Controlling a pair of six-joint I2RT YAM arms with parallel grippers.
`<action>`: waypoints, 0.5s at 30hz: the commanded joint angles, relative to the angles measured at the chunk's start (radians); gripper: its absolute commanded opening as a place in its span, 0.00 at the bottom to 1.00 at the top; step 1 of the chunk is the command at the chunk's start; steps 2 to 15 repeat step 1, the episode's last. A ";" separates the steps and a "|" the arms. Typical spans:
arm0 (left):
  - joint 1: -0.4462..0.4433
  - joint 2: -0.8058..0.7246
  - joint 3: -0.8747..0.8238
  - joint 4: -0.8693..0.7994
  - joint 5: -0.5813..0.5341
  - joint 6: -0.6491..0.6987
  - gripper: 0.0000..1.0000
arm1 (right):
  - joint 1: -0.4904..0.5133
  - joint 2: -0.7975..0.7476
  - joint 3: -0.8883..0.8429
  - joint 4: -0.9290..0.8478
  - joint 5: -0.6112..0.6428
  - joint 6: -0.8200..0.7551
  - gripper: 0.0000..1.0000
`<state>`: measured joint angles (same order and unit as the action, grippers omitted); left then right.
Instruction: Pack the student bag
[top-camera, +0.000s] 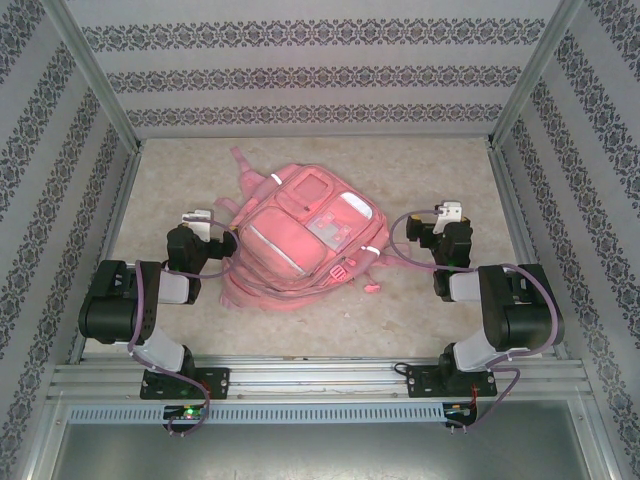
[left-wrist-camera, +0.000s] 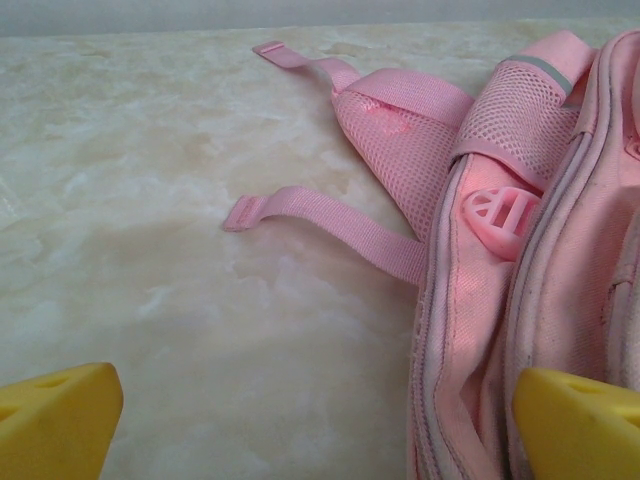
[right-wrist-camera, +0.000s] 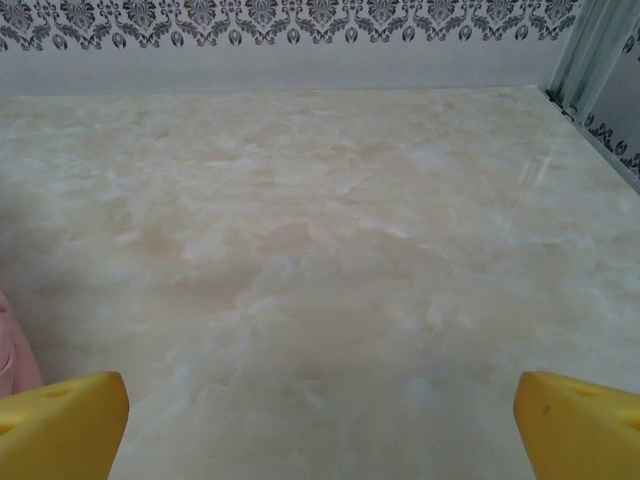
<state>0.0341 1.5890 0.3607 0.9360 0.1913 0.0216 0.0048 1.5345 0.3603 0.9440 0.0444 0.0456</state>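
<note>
While the large soft pink fabric backpack (top-camera: 300, 240) lies flat mid-way across the beige marbled tabletop (top-camera: 420, 320), the left tool (top-camera: 203, 218) sits beside its left edge, fingers spread. The right tool (top-camera: 447, 212) is near its right side, spread likewise, holding nothing.

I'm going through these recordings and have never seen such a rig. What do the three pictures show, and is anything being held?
Two robot arms are bolted at the near edge of a marble-patterned table. One picture looks down from above and behind them. The other two come from a camera on each wrist, and the yellow shapes in their bottom corners are that gripper's own fingers. A pink student bag lies on the table between the arms. The left gripper is open at the bag's left edge, and its camera sees a loose strap. The right gripper is open beside the bag's right side, facing bare tabletop. Nothing is held.
</note>
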 joint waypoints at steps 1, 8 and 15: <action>0.010 0.006 0.017 0.033 0.016 -0.009 0.99 | 0.015 -0.007 0.013 0.006 0.013 -0.011 0.98; 0.010 0.006 0.017 0.033 0.016 -0.009 0.99 | 0.015 -0.007 0.013 0.006 0.013 -0.011 0.98; 0.010 0.006 0.017 0.033 0.016 -0.009 0.99 | 0.015 -0.007 0.013 0.006 0.013 -0.011 0.98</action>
